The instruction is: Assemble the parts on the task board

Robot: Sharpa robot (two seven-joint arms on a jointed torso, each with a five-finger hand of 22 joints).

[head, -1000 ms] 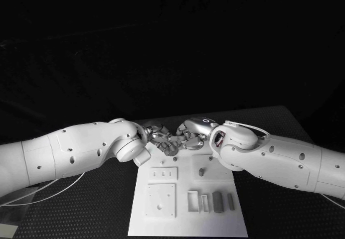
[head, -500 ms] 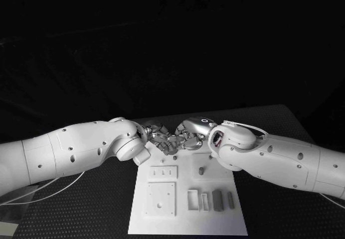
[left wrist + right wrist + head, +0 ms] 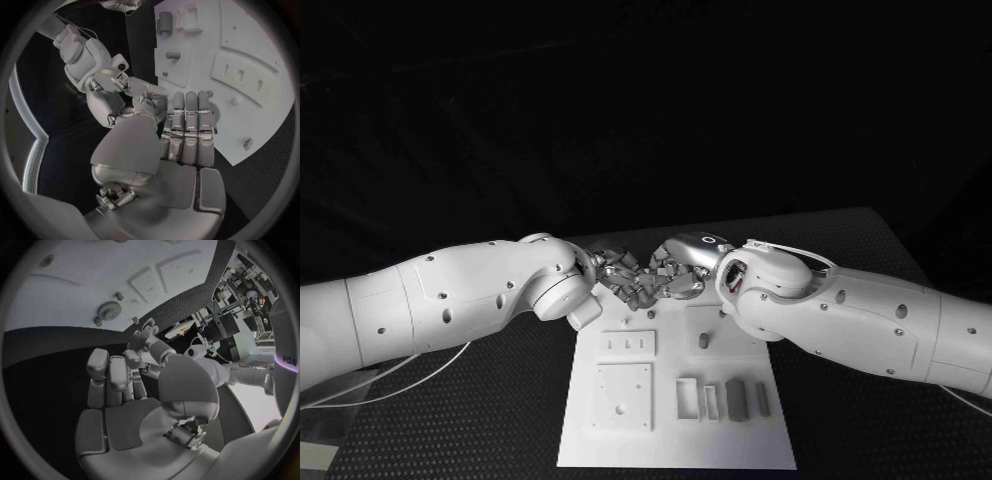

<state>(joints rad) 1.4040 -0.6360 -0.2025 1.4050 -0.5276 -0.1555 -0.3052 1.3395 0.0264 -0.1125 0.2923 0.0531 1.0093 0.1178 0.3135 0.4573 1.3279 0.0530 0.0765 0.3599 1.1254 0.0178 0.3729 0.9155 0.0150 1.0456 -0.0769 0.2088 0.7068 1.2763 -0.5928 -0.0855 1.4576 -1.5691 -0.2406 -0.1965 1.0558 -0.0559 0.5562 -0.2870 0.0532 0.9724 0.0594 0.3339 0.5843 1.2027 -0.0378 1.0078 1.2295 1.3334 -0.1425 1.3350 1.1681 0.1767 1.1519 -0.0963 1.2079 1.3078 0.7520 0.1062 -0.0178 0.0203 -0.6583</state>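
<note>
Black table (image 3: 473,420), white task board (image 3: 678,445)

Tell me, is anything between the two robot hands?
No clear gap: in the head view, the left hand and right hand meet fingers to fingers above the task board.

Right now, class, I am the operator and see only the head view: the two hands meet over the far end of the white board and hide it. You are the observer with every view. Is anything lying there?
Observer: Yes. The right wrist view shows a small gear lying on the board, out beyond the right hand.
Operator: Is the left hand holding a piece?
Observer: Its wrist view shows the left hand with fingers straight, side by side, and nothing in the palm.
Operator: Where do those fingers reach?
Observer: The fingertips lie over the board's edge, near a small peg.
</note>
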